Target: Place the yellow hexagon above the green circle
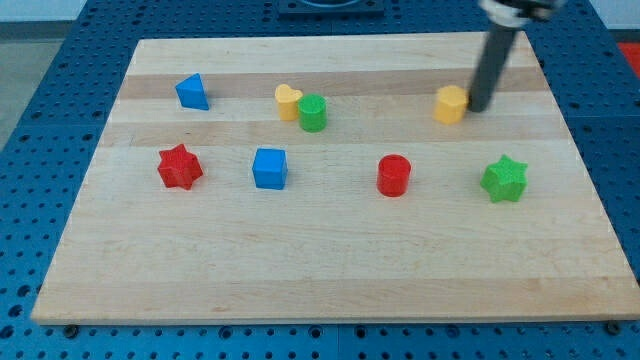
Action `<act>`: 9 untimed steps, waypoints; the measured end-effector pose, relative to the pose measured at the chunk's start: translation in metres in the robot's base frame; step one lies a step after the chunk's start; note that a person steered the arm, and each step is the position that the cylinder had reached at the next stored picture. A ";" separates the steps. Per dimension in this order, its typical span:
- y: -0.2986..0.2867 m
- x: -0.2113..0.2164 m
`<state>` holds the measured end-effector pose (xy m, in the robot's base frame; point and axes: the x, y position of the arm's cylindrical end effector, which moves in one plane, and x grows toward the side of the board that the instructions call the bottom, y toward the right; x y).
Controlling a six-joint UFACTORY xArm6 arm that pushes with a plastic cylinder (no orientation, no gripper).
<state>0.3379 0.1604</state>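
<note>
The yellow hexagon (451,103) lies at the board's upper right. My tip (479,107) stands just to its right, close to or touching its right side. The green circle (313,112) is near the upper middle, well to the left of the hexagon. A yellow heart (288,101) sits touching the green circle's left side.
A blue triangle (192,92) is at the upper left. A red star (180,167) and a blue cube (270,168) lie in the lower left row. A red cylinder (394,175) and a green star (504,179) lie at the lower right. The wooden board (320,270) rests on a blue pegboard.
</note>
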 end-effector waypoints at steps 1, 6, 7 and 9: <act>-0.058 -0.008; -0.053 0.012; -0.097 -0.030; -0.069 -0.054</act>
<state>0.2842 0.0911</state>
